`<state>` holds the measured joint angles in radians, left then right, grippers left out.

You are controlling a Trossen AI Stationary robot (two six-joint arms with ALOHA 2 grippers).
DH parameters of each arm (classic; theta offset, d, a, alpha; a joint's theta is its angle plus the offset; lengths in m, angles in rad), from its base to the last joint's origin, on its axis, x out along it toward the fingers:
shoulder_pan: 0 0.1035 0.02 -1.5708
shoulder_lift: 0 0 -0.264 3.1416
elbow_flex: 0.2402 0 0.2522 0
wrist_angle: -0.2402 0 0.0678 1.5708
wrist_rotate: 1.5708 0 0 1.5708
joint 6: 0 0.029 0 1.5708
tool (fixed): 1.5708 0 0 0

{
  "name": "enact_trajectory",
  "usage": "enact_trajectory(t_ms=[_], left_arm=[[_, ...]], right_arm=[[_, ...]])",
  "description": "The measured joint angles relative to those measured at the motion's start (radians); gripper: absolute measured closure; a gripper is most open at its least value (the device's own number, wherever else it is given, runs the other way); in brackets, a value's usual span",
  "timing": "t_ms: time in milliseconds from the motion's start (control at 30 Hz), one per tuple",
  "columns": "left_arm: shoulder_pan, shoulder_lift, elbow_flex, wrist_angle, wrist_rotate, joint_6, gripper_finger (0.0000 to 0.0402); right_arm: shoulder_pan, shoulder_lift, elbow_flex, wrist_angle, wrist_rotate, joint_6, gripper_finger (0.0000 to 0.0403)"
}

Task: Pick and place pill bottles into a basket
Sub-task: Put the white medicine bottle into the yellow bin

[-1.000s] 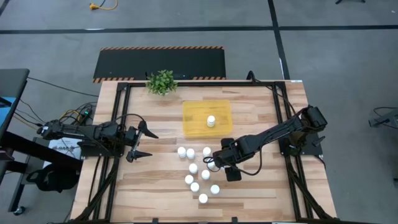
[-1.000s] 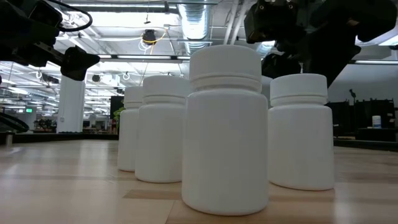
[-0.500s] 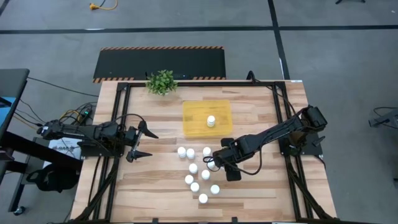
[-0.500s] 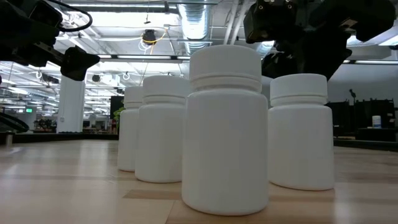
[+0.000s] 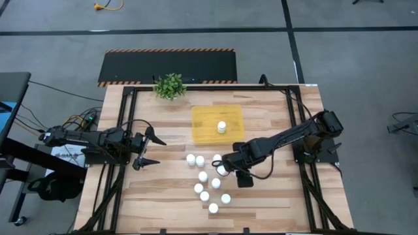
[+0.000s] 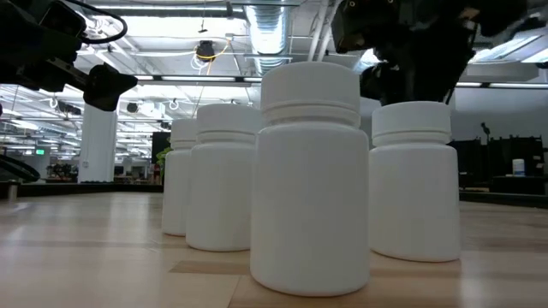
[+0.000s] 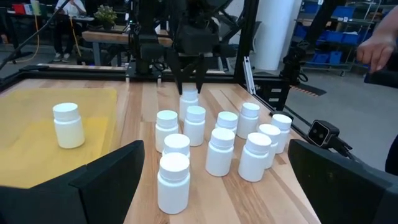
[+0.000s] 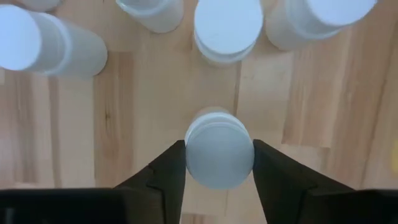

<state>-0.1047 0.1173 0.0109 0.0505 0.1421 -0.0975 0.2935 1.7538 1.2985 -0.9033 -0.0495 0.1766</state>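
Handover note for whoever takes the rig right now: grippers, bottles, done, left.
Right gripper: shut on a pill bottle at the cluster's right edge; bottle looks to be just off the table.
Left gripper: open, empty, waiting at the table's left side.
Done: one bottle in tray stands upright in the yellow tray.
Left: the gripped bottle plus the loose bottles upright in a cluster on the wood in front of the tray; the high view shows about nine of them.

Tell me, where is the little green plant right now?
In the high view, the green plant sits at the table's far edge, toward the left arm's side. Its nearest neighbour is the yellow tray, apart from it.
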Motion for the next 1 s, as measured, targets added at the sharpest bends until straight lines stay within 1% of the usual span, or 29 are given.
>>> enact_trajectory(t_ms=[233, 300, 467, 567, 700, 767, 867, 1000], left_arm=[[0.0, 0.0, 0.0, 0.0, 0.0, 0.001, 0.0015], [0.0, 0.0, 0.0, 0.0, 0.0, 0.0, 0.0015], [0.0, 0.0, 0.0, 0.0, 0.0, 0.009, 0.0015], [0.0, 0.0, 0.0, 0.0, 0.0, 0.002, 0.0015], [0.0, 0.0, 0.0, 0.0, 0.0, 0.01, 0.0015], [0.0, 0.0, 0.0, 0.0, 0.0, 0.009, 0.0015], [0.0, 0.0, 0.0, 0.0, 0.0, 0.001, 0.0015], [0.0, 0.0, 0.0, 0.0, 0.0, 0.008, 0.0015]], right_arm=[[-0.055, -0.001, 0.129, -0.136, -0.002, -0.049, 0.0231], [-0.074, -0.001, 0.173, -0.178, -0.001, -0.072, 0.0232], [-0.127, -0.001, 0.291, -0.287, -0.001, -0.134, 0.0252], [-0.162, -0.001, 0.347, -0.354, 0.003, -0.169, 0.0251], [-0.209, -0.001, 0.392, -0.426, 0.031, -0.212, 0.0232], [-0.233, -0.001, 0.405, -0.446, 0.052, -0.236, 0.023], [-0.271, -0.001, 0.41, -0.452, 0.08, -0.28, 0.0239], [-0.316, -0.001, 0.41, -0.452, 0.081, -0.339, 0.0252]])
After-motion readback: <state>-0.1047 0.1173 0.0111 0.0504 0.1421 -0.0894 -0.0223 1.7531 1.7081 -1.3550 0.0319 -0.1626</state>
